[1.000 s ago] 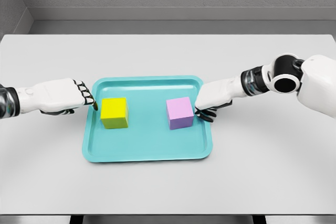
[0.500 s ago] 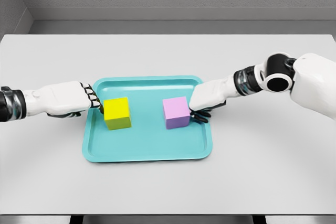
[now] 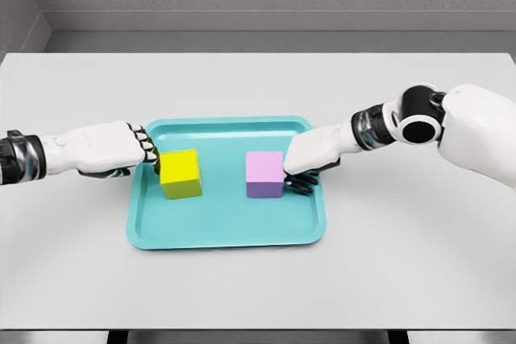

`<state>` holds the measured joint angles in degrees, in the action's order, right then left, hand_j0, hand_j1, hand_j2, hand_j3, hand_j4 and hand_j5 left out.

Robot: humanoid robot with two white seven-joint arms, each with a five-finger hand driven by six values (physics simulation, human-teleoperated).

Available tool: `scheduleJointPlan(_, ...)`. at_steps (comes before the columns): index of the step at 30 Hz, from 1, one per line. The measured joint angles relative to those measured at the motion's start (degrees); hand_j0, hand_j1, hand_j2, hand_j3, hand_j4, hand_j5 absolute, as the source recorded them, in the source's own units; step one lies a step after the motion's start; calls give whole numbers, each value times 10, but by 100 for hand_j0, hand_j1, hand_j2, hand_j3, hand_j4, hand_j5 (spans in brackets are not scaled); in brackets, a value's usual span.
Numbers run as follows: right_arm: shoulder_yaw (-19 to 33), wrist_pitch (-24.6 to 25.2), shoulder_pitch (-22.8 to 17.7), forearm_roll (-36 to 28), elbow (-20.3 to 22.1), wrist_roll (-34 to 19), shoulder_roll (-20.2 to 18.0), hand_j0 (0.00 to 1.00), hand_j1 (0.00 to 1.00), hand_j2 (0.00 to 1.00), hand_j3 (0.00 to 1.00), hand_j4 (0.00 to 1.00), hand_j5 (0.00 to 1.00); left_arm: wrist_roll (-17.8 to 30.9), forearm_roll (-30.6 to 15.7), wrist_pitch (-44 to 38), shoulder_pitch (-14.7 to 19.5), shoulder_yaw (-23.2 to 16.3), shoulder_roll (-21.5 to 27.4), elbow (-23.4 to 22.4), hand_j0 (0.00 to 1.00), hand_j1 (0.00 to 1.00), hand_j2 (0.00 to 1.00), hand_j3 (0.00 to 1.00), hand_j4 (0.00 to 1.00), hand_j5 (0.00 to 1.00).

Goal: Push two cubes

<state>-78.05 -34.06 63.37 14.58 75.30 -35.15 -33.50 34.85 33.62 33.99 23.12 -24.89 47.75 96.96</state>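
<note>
Each curled, empty robot hand presses knuckles against its cube's outer face to shove inward: left robot hand (image 3: 109, 149) beside the yellow cube (image 3: 180, 172), right robot hand (image 3: 310, 154) beside the pink cube (image 3: 264, 174).

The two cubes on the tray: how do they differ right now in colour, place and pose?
The yellow cube sits in the left half of the teal tray, against the left hand; the pink cube sits right of centre, against the right hand. The yellow cube looks turned slightly out of line with the tray edges, while the pink cube sits squarer. Both look about the same size, rest flat, and have a clear gap between them.
</note>
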Motion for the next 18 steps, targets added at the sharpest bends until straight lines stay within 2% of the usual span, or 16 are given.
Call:
scheduleJointPlan(9, -6, 2, 0, -11, 1, 0, 9, 14, 14, 14, 14, 14, 14, -1, 1, -1, 0, 0, -2, 0, 70, 70, 70, 70, 70, 70)
scheduleJointPlan(15, -11, -1, 1, 10, -1, 1, 15, 14, 14, 14, 14, 14, 14, 0, -3, -3, -4, 1, 3, 0, 70, 70, 70, 70, 70, 70)
scheduleJointPlan(18, -11, 0, 4, 13, -1, 1, 18, 14, 14, 14, 14, 14, 14, 0, 3, 3, -5, 0, 9, 0, 66, 66, 66, 66, 66, 66)
